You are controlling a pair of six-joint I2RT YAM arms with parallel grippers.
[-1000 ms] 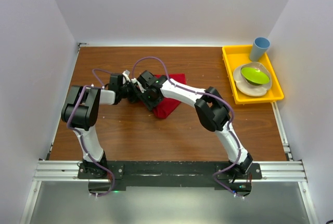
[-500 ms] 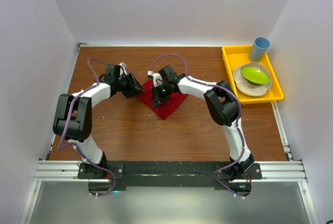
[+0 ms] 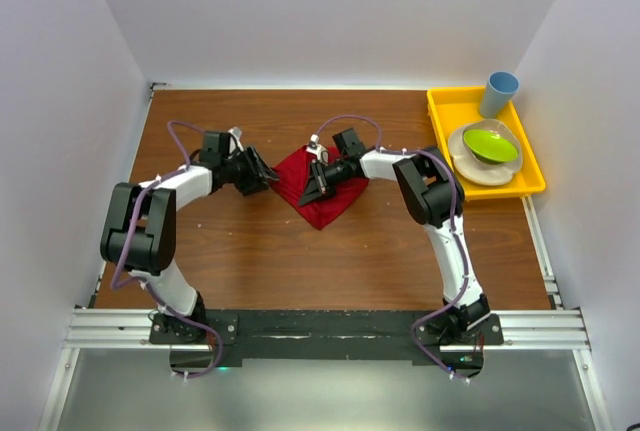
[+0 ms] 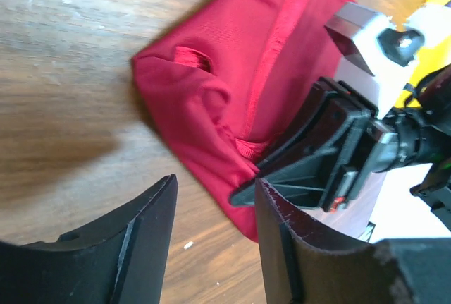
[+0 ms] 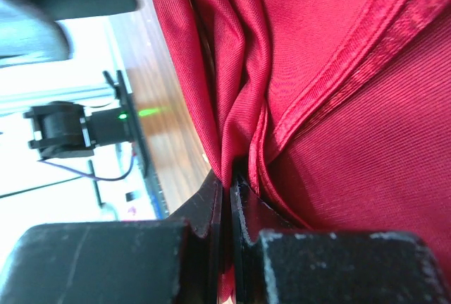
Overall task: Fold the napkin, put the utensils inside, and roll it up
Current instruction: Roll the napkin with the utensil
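Note:
The red napkin (image 3: 335,203) lies bunched in folds on the wooden table, mid-way between the two arms. My right gripper (image 3: 313,191) rests on top of it, shut on a pinched fold of the napkin (image 5: 338,106) that runs down between its closed jaws (image 5: 229,180). My left gripper (image 3: 270,178) stands open just left of the cloth, nothing between its fingers (image 4: 215,185); the napkin (image 4: 225,85) and the right gripper (image 4: 331,156) show beyond them. The utensils are out of view.
A yellow tray (image 3: 437,136) sits at the back right, holding a blue cup (image 3: 499,93) and a green bowl (image 3: 490,144) on a white plate. White walls close in the table on three sides.
My left gripper opened, let go and drew back to the left of the napkin. My right gripper shut on a fold and shifted right, and the cloth now lies more exposed.

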